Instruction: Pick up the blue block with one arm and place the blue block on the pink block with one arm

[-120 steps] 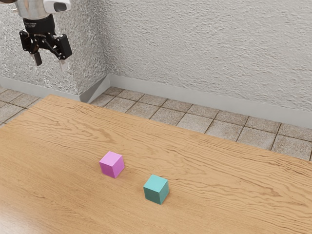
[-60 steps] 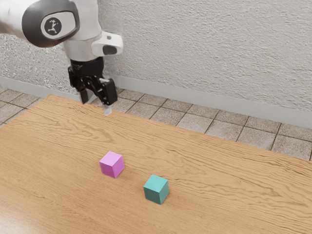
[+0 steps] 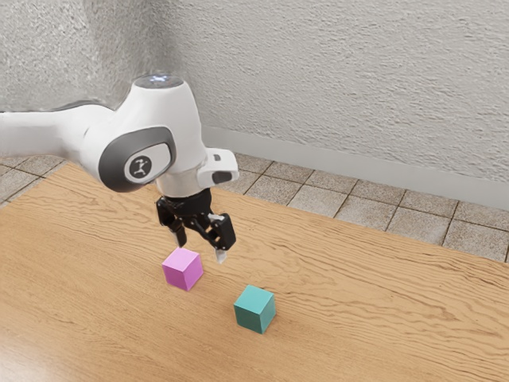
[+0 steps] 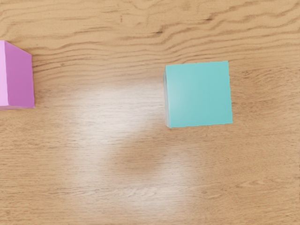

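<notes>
the end effector [image 3: 201, 245] is held wide and empty above the table [image 3: 382, 318], near the pink block [image 3: 183, 268]. the blue block [image 3: 255, 309] is seen resting on the table, apart, toward the exterior view's right.

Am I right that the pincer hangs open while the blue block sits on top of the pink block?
Not quite: the blue block sits on the table apart from the pink block, as the exterior view shows; the pincer does hang open.
</notes>
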`<state>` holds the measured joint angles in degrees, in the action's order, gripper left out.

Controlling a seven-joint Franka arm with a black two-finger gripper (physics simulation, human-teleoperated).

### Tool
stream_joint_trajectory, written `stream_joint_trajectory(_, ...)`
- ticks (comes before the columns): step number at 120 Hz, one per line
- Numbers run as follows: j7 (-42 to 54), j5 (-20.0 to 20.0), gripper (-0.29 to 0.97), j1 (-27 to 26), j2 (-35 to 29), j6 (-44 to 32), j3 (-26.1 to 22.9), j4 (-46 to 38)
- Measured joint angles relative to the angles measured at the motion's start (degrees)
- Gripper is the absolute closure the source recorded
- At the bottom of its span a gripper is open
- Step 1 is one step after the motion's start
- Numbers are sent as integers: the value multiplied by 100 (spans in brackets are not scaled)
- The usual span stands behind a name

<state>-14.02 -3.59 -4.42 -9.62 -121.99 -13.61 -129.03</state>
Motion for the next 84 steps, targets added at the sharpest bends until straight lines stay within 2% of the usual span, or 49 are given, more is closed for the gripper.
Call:
stream_joint_trajectory(20,-247,-199,0,1,538,-1050,-1,-94)
stream_joint_trajectory(38,-380,-341,0,9,975,-1569,-6,-93)
stream_joint_trajectory(68,-390,-334,0,70,1312,-1756,-144,17)
stream_joint_trajectory(84,-392,-188,0,-53,1691,-1440,-309,479)
